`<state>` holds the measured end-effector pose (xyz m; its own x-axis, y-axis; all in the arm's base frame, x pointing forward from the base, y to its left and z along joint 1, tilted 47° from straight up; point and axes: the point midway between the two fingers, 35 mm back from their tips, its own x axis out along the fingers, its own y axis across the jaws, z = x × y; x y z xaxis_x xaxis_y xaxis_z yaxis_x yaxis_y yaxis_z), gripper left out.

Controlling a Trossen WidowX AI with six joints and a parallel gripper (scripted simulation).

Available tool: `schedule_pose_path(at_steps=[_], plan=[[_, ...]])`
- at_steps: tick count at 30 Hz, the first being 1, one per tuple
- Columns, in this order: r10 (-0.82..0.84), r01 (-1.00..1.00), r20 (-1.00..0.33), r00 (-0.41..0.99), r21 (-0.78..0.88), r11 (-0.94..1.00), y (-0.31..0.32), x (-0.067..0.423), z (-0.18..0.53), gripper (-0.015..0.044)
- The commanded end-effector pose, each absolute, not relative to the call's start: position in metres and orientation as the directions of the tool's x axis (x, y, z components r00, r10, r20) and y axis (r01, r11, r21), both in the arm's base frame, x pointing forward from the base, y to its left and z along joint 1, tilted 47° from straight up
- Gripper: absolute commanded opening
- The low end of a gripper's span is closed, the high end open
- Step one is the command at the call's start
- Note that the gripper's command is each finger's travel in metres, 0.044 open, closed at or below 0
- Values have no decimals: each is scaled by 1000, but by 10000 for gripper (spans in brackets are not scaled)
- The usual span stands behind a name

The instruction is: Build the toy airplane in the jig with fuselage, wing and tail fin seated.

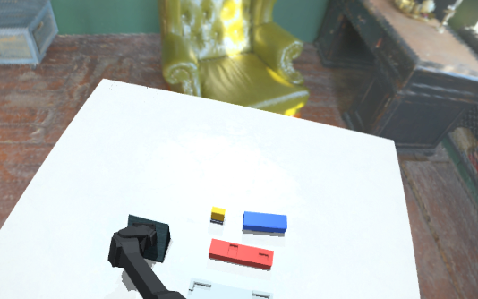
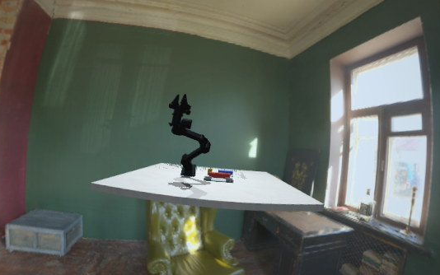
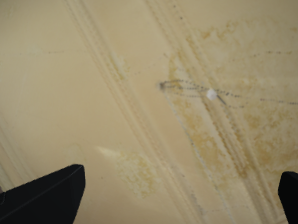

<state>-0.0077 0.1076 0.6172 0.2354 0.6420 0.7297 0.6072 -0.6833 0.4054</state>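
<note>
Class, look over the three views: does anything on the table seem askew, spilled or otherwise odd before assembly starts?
The parts look tidy: yellow fin, blue wing and red fuselage lie flat and apart, none yet in the cradle. The one oddity is the tool: open, empty and pointing up at the ceiling, away from the parts.

Your arm's fingers [image 2: 180, 100] point up, spread wide, holding nothing; red fuselage [image 2: 219, 174] and blue wing [image 2: 226, 171] lie on the table [image 2: 264, 193] well below them.

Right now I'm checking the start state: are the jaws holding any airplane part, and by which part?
Nothing is held. The gripper points up with jaws wide apart, high above the table.
</note>
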Motion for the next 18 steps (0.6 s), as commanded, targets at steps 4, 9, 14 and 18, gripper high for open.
schedule_pose_path(at_steps=[4,9,14,18], plan=[[641,578,732,229,428,-695,110,-14,618,440],[650,397,735,196,546,-738,131,-46,616,440],[657,208,721,220,624,-754,155,-54,609,440],[689,76,696,203,690,-720,179,-69,601,440]])
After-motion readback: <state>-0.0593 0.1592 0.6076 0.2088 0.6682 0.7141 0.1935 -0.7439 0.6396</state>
